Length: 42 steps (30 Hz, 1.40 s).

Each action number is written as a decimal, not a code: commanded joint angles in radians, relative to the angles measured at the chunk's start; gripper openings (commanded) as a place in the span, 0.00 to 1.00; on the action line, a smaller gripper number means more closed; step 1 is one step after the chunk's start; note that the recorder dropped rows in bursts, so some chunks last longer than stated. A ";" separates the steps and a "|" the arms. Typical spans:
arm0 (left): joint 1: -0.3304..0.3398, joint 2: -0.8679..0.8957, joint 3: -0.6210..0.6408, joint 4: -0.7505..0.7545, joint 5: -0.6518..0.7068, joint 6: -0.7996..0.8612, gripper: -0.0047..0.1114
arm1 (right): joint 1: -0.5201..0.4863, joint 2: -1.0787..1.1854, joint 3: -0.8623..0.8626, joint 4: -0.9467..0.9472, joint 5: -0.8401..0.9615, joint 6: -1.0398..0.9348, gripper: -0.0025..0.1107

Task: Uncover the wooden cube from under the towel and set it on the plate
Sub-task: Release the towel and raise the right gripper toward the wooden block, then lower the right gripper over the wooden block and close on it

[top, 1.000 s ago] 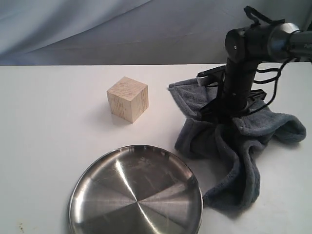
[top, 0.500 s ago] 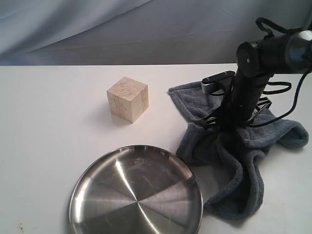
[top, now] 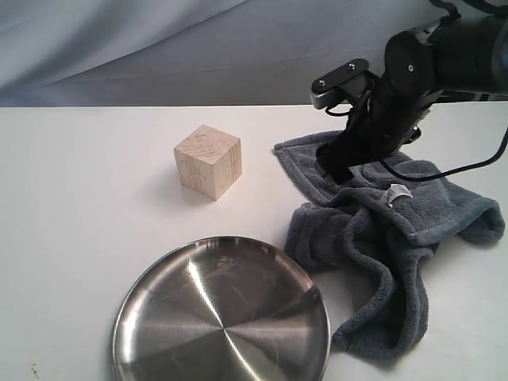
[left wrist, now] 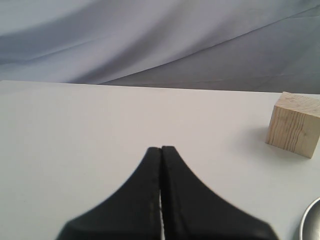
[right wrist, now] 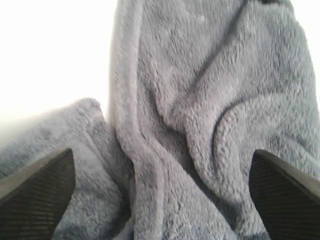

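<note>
The wooden cube (top: 208, 161) stands bare on the white table, and the left wrist view shows the cube (left wrist: 294, 124) too. In front of it lies the steel plate (top: 221, 316), with nothing on it. The dark grey towel (top: 389, 238) lies crumpled to the right of the cube, its white tag (top: 395, 193) showing. My right gripper (top: 340, 163) hovers just above the towel's rear fold, open; its fingertips (right wrist: 37, 192) stand wide apart over the towel (right wrist: 200, 125) with nothing between them. My left gripper (left wrist: 161, 150) is shut and empty, low over the table to the left of the cube.
A grey-blue cloth backdrop (top: 159, 48) hangs behind the table. The plate's rim (left wrist: 312, 220) shows at the corner of the left wrist view. The plate's near rim runs off the bottom of the exterior view.
My right gripper let go of the towel, opened wide and rose up and back. The towel dropped and settled flatter on the table. The cube and plate have not moved.
</note>
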 commanded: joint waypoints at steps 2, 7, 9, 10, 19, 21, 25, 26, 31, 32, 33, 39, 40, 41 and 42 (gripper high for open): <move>0.001 -0.003 0.004 -0.008 -0.002 0.002 0.04 | 0.061 -0.018 0.002 0.001 -0.149 -0.095 0.84; 0.001 -0.003 0.004 -0.008 -0.002 0.002 0.04 | 0.125 -0.009 0.002 0.008 -0.248 -0.230 0.92; 0.001 -0.003 0.004 -0.008 -0.002 0.002 0.04 | 0.139 -0.001 0.002 0.011 -0.294 -0.247 0.95; 0.001 -0.003 0.004 -0.008 -0.002 0.002 0.04 | 0.148 0.006 0.000 0.011 -0.336 -0.247 0.95; 0.001 -0.003 0.004 -0.008 -0.002 0.002 0.04 | 0.151 0.160 -0.234 0.279 -0.452 -0.247 0.95; 0.001 -0.003 0.004 -0.008 -0.002 0.002 0.04 | 0.151 0.203 -0.312 0.343 -0.418 -0.270 0.95; 0.001 -0.003 0.004 -0.008 -0.002 0.002 0.04 | 0.151 0.301 -0.492 0.509 -0.231 -0.456 0.95; 0.001 -0.003 0.004 -0.008 -0.002 0.002 0.04 | 0.147 0.327 -0.539 0.556 -0.161 -0.529 0.95; 0.001 -0.003 0.004 -0.008 -0.002 0.002 0.04 | 0.131 0.447 -0.743 0.677 0.165 -0.738 0.95; 0.001 -0.003 0.004 -0.008 -0.002 0.002 0.04 | 0.121 0.465 -0.772 0.677 0.183 -0.738 0.95; 0.001 -0.003 0.004 -0.008 -0.002 0.002 0.04 | 0.119 0.480 -0.790 0.677 0.186 -0.738 0.95; 0.001 -0.003 0.004 -0.008 -0.002 0.002 0.04 | 0.099 0.521 -0.824 0.688 0.206 -0.748 0.95; 0.001 -0.003 0.004 -0.008 -0.002 0.002 0.04 | 0.099 0.526 -0.824 0.683 0.209 -0.748 0.95; 0.001 -0.003 0.004 -0.008 -0.002 0.002 0.04 | 0.099 0.531 -0.824 0.680 0.204 -0.750 0.95; 0.001 -0.003 0.004 -0.008 -0.002 0.002 0.04 | 0.099 0.535 -0.824 0.680 0.191 -0.756 0.95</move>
